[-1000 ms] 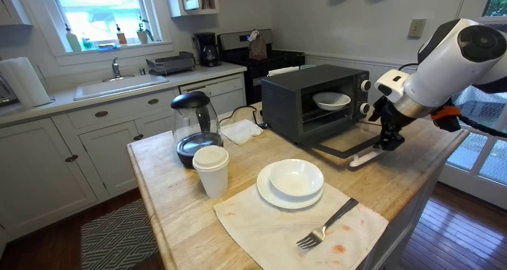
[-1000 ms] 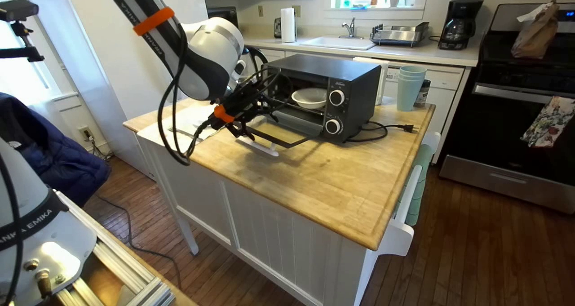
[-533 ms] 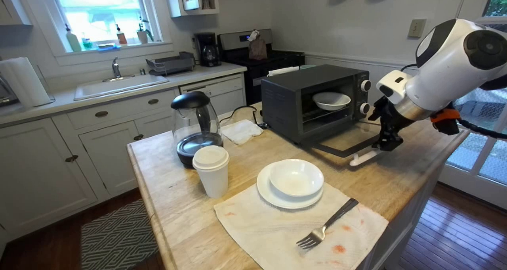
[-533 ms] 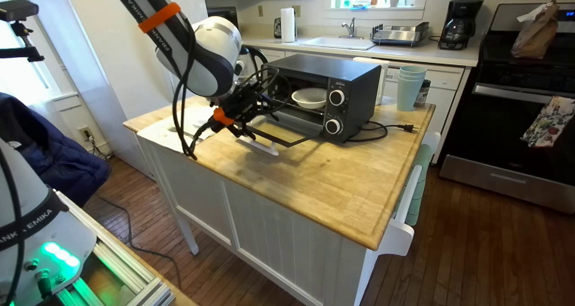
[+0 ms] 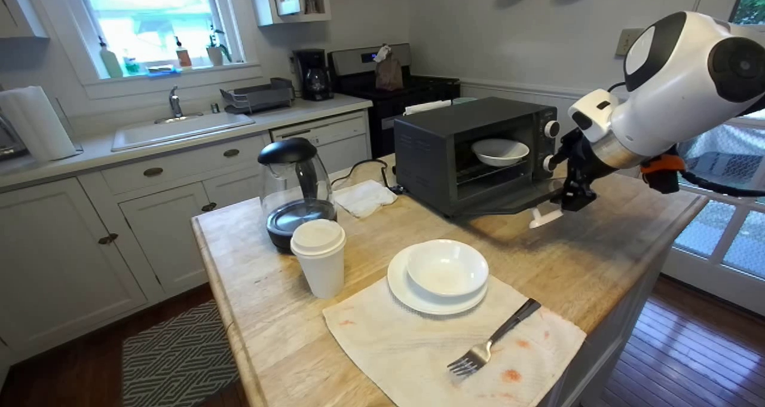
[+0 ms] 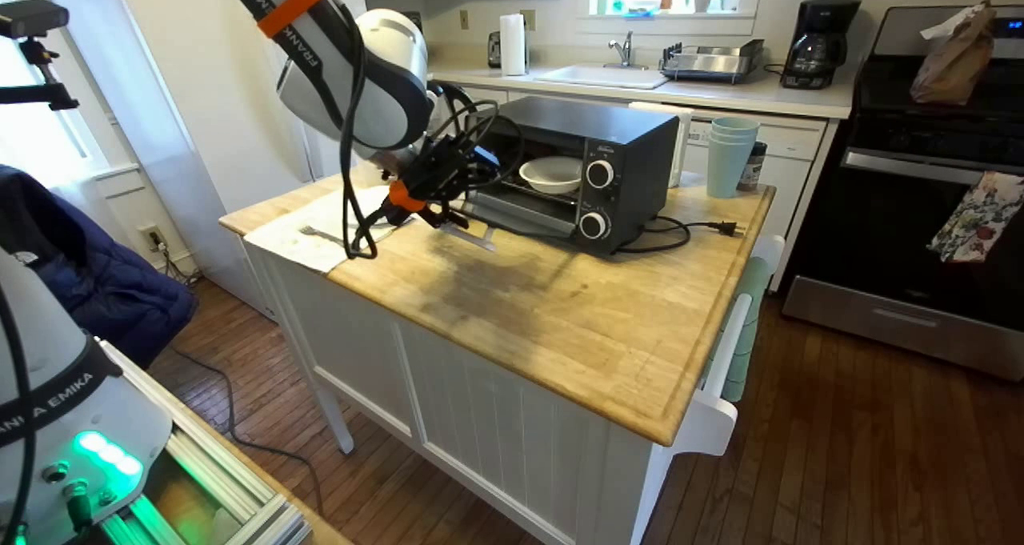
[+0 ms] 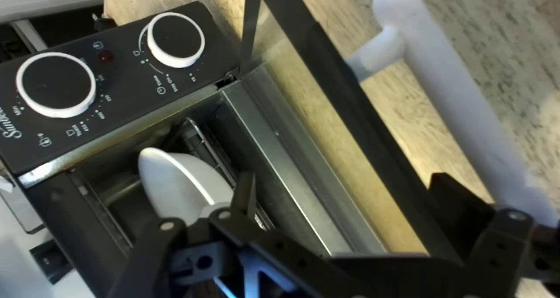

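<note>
Ext. view: black robot gripper (image 5: pixel 560 183) is at the free edge of the lowered black-framed glass door (image 5: pixel 508 204) of a dark-grey box-shaped toaster oven (image 5: pixel 427 147). The door's white plastic bar handle (image 5: pixel 545 218) is just beside the lower finger (image 5: pixel 577 201); contact can't be confirmed. Door looks tilted slightly up from level, prob. borne from below by that finger. A white round bowl (image 5: pixel 499 153) sits inside oven on the metal wire rack (image 5: pixel 478 173), prob. because rack gives it a steady seat. On the pale wooden tabletop (image 5: pixel 263 287): glossy white dish (image 5: pixel 448 268) nested on small white plate (image 5: pixel 399 281), both over a stained off-white cloth (image 5: pixel 382 347), prob. to protect the wood; dark-handled metal fork (image 5: pixel 508 325) on same cloth. Lidded white paper cup (image 5: pixel 321 266) stands by a black-lidded clear glass kettle (image 5: pixel 305 183); cup's lid prob. to stop spills, contents n/v.

Ext. view: stacked pale-blue plastic cups (image 6: pixel 730 161) stand beside a dark-capped jar (image 6: pixel 754 165), stacked presumably to save room. Black plug (image 6: pixel 726 228) lies loose on tabletop; which appliance it feeds, unclear.

Wrist view: fingers (image 7: pixel 245 195) wide apart, nothing clamped. One shows on the oven-opening side, nr. bowl; other on outer side, nr. handle. Door's frame runs betw. them; spread prob. suits straddling that edge, not pinching it.
</note>
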Motion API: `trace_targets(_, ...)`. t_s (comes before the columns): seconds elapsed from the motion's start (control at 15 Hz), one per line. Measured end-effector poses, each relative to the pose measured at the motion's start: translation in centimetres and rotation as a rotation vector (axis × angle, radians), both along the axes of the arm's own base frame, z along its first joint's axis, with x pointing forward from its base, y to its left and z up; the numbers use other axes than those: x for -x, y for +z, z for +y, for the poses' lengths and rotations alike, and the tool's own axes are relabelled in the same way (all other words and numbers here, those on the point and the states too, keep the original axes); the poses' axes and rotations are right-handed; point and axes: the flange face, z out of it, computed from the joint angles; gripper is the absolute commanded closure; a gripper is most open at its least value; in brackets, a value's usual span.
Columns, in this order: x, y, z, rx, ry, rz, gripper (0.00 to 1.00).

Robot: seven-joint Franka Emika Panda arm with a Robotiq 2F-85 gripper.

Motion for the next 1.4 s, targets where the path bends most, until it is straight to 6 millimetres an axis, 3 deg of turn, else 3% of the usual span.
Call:
trace_targets(0.6,-1.1,3.1,0.0,0.008,-0.008,-0.096,0.0)
trace_targets(1.4,-1.6,4.1,-0.7,-0.053,-0.052,-0.098,0.0)
